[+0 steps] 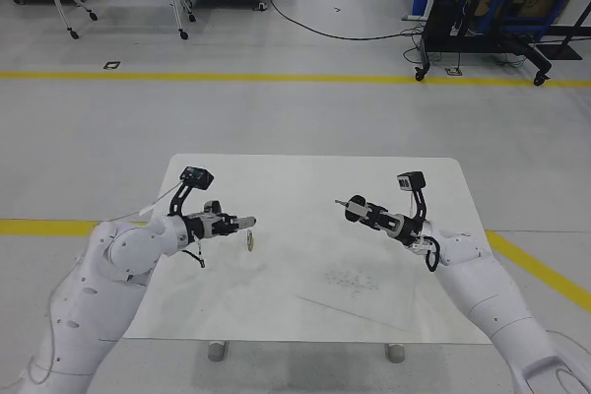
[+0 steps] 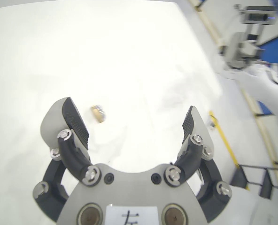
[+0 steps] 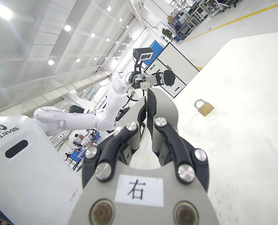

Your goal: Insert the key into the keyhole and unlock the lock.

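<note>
**A:** Start at the left. What is the left gripper doing?

**B:** It hangs over the left part of the white table. The claw is spread wide, with nothing between the ribbed pads.

**A:** And the lock?

**B:** The padlock stands upright on the table top, near the tip of that open claw but not touching it. It has a brass body and a silver shackle (the shackle sits down in the body, so it reads as closed). The left wrist camera catches it edge-on, on the table beyond the fingers and closer to one finger than the other.

**A:** What about the middle?

**B:** The table top between the two arms carries faint grey scuff marks, toward the robot's side.

**A:** Then the right.

**B:** The right gripper is over the right half of the table, well apart from the padlock. Its tip points across toward the left arm. Its fingers are drawn together, pad against pad.

**A:** Holding what?

**B:** From above, a thin sliver juts out of the tip, which looks like the key.

**A:** So where do the key and keyhole stand?

**B:** They are apart. The key is at the right claw, and the padlock stands on the table by the left one.
</note>
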Controlling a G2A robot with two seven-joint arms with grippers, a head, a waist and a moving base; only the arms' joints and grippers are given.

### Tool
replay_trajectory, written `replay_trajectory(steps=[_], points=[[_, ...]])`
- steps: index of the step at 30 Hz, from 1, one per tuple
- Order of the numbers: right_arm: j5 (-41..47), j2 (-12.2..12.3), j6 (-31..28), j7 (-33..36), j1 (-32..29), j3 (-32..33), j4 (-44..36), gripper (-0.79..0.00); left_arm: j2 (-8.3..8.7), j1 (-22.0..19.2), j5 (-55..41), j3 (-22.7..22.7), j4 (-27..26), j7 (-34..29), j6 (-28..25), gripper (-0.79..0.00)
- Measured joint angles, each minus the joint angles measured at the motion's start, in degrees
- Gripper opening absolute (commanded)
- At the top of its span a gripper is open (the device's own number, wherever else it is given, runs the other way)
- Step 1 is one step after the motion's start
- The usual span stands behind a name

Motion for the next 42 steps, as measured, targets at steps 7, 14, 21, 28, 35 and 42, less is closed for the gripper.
replay_trajectory(steps=[7,14,21,28,35,42], points=[[0.0,0.0,0.0,0.0,0.0,0.0,0.0,-0.785,-1.15,-1.8,10.2,8.5,0.4,-5.6,8.1,0.000],[0.0,0.0,0.0,0.0,0.0,0.0,0.0,-0.785,-4.20,-9.3,18.0,19.8,6.9,-6.9,15.4,-0.068],[0.0,0.0,0.0,0.0,0.0,0.0,0.0,-0.785,-6.31,-13.4,20.4,24.4,11.7,-6.7,17.9,-0.209],[0.0,0.0,0.0,0.0,0.0,0.0,0.0,-0.785,-7.85,-15.6,21.7,26.6,14.5,-7.2,19.8,-0.345],[0.0,0.0,0.0,0.0,0.0,0.0,0.0,-0.785,-8.77,-16.0,22.6,27.3,15.9,-7.7,20.2,-0.403],[0.0,0.0,0.0,0.0,0.0,0.0,0.0,-0.785,-9.52,-16.8,23.9,27.7,17.6,-9.1,20.7,-0.785]])
